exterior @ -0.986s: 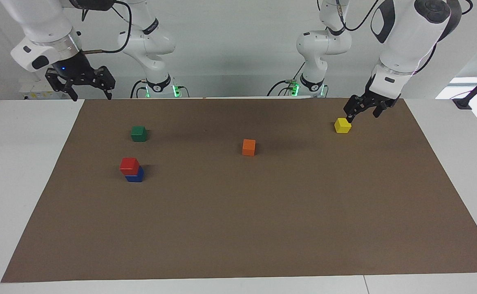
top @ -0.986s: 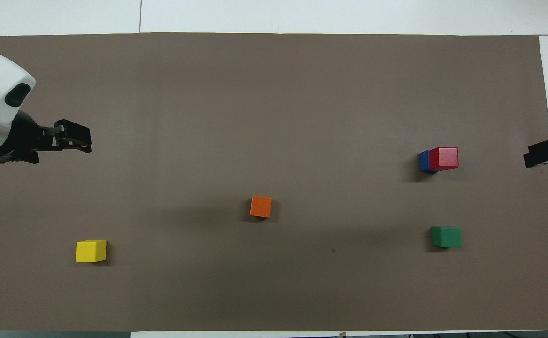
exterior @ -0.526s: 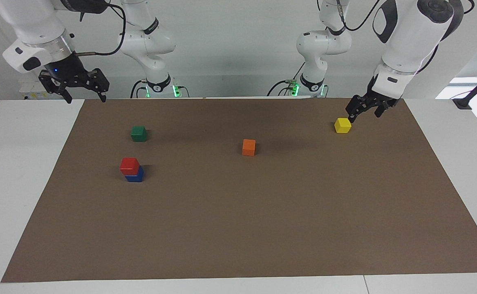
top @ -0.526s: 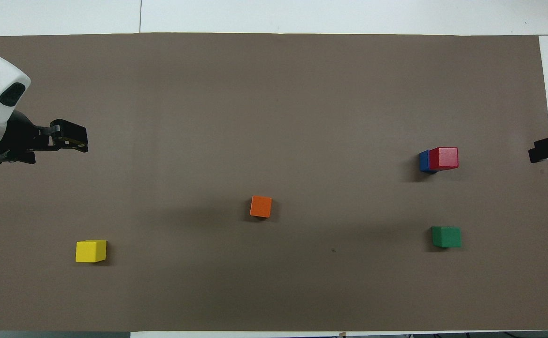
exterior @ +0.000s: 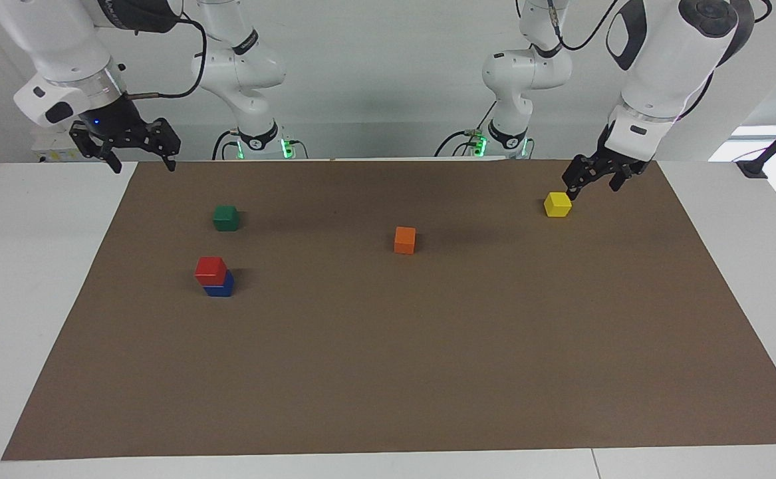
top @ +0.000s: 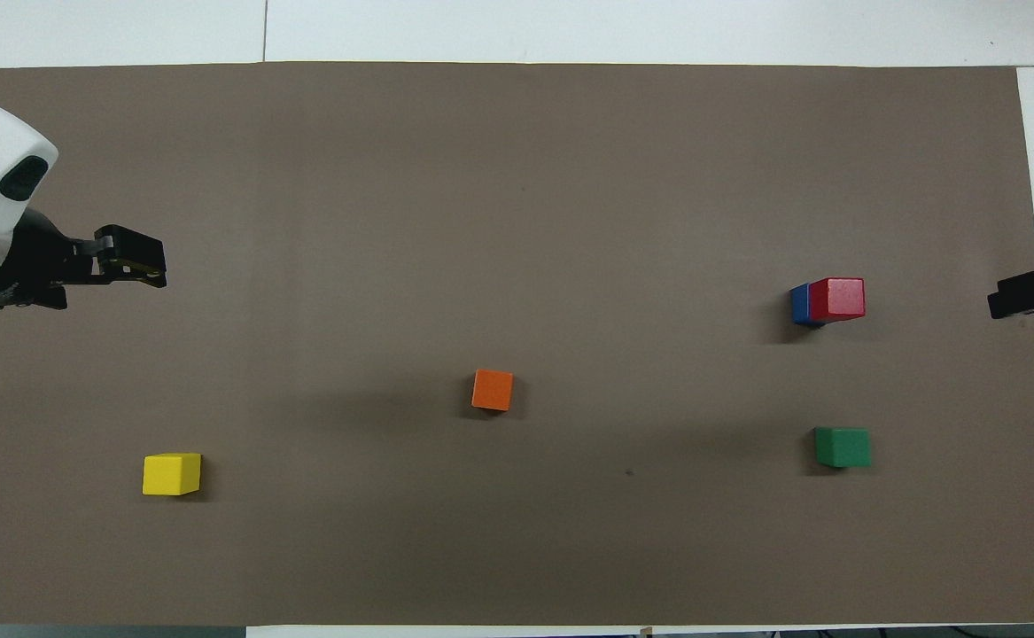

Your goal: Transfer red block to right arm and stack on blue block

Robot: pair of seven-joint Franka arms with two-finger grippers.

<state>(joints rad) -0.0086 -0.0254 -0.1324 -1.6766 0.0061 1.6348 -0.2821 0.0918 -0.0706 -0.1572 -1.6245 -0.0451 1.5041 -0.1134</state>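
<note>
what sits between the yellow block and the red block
Only the orange block, roughly midway between the yellow block and the red block; clearest in the overhead view.

A: The red block (top: 836, 298) covers most of the blue block (top: 800, 304) from overhead; only a blue sliver shows beside it.

B: And the right gripper (top: 1023, 291), over the mat's (top: 517, 177) edge past that red block, is cut off by the frame, so just a dark tip shows.
</note>
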